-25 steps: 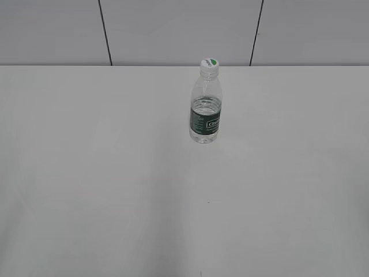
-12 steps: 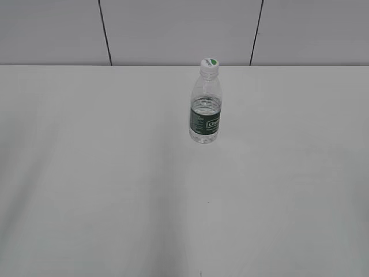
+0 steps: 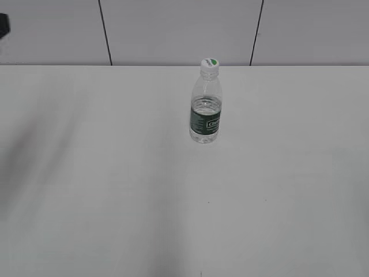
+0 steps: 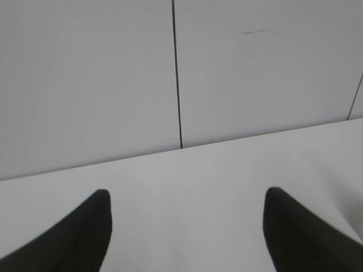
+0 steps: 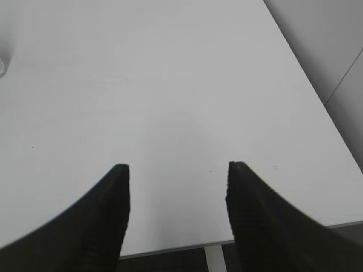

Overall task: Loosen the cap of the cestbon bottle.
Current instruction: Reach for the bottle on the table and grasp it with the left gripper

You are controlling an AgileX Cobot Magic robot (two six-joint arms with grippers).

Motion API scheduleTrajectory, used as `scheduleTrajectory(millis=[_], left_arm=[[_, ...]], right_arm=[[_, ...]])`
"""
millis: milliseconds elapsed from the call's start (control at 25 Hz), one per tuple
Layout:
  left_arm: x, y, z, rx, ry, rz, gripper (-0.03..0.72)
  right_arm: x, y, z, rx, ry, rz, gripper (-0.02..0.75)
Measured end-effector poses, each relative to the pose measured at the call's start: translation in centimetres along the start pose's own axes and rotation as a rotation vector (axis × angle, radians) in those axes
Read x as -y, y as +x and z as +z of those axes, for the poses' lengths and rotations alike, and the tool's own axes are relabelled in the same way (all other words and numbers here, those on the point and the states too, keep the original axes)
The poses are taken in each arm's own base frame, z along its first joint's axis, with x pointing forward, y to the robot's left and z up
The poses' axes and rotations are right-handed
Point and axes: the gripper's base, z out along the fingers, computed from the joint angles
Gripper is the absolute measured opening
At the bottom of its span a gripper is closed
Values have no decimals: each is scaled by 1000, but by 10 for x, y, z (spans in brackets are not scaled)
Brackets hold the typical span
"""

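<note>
The cestbon bottle (image 3: 205,112) stands upright on the white table (image 3: 115,184), right of the middle and toward the back. It is clear, with a dark green label band. Its white cap (image 3: 210,63) with a green mark sits on top. My left gripper (image 4: 187,195) is open and empty above bare table, facing the back wall. A dark bit of the left arm (image 3: 3,25) shows at the exterior view's upper left edge. My right gripper (image 5: 177,167) is open and empty over bare table. Neither wrist view shows the bottle clearly.
A pale panelled wall with dark vertical seams (image 3: 105,32) stands behind the table. In the right wrist view the table's near edge (image 5: 170,250) lies just under the jaws and its right edge (image 5: 317,96) runs off at a slant.
A dark part of the left arm has come into the exterior view's upper left corner, and a shadow has spread over the table's left side. The bottle has not moved.
</note>
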Motion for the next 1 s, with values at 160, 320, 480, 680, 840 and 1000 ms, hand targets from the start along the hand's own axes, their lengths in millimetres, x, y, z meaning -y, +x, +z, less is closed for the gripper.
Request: scheduleTrajectory(millis=[160, 320, 480, 680, 840, 1000], left_arm=[[30, 11, 39, 65, 37, 89, 496], [48, 33, 71, 67, 68, 23, 496], [65, 55, 95, 78, 186, -19, 496], [95, 72, 104, 152, 471, 43, 496], [104, 83, 106, 135, 576, 61, 496], [104, 88, 105, 120, 667, 60, 496]], right_arm=[[0, 0, 0, 0, 0, 0, 426], [0, 0, 0, 0, 0, 0, 426], [0, 0, 0, 0, 0, 0, 426], [0, 0, 0, 0, 0, 0, 426], [0, 0, 0, 0, 0, 0, 426], [0, 0, 0, 0, 0, 0, 426]])
